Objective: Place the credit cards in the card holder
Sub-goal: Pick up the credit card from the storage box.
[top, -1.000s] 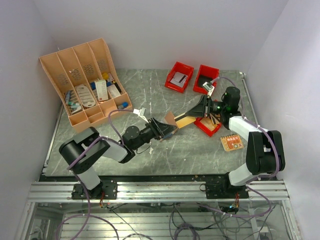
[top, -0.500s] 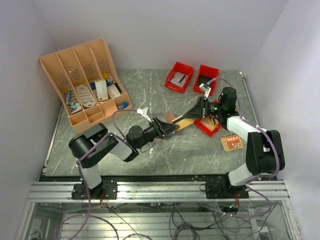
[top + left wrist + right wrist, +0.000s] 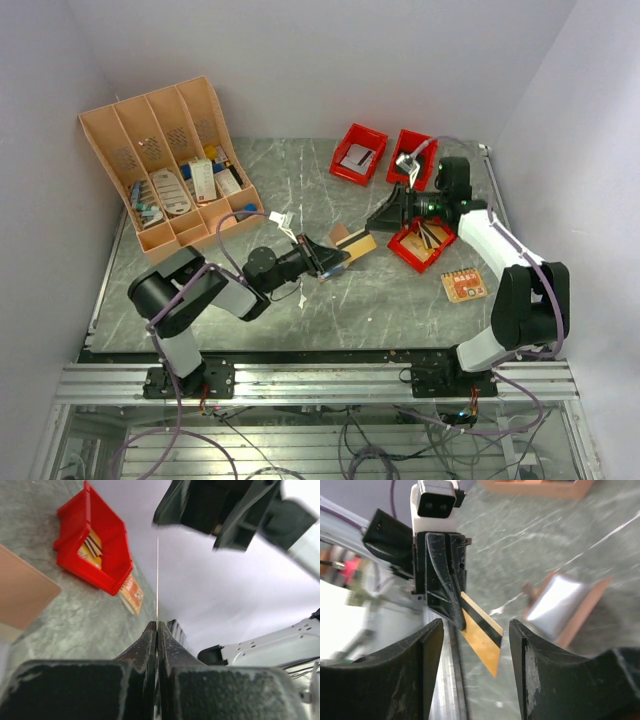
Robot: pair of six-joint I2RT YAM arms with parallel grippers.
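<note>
Gold card (image 3: 481,637) with a dark stripe, pinched at one end between the left fingers (image 3: 145,645); those fingers pressed tight together on it, no gap showing beside the card's thin edge in the left wrist view; free end of the card pointing right, towards the right fingers (image 3: 420,665). Right fingers spread well apart, gripping nothing, hanging just right of the card's free end; from the right wrist, the card framed in the gap between them without touching either one.

Card holder (image 3: 565,605) lying open on the surface (image 3: 300,180), near its middle, pale shiny inside showing, tan-brown edges around it; just on the far side of the held card and apart from it; outside both sets of fingers.

To the right, a red bin (image 3: 420,245) with several cards lying loose in it, close under the right arm; on its near right, an orange spiral notebook flat on the surface. Two more red bins (image 3: 358,153) side by side at the far edge. At far left, a tilted orange-tan organiser (image 3: 170,165) with small items in its slots.
</note>
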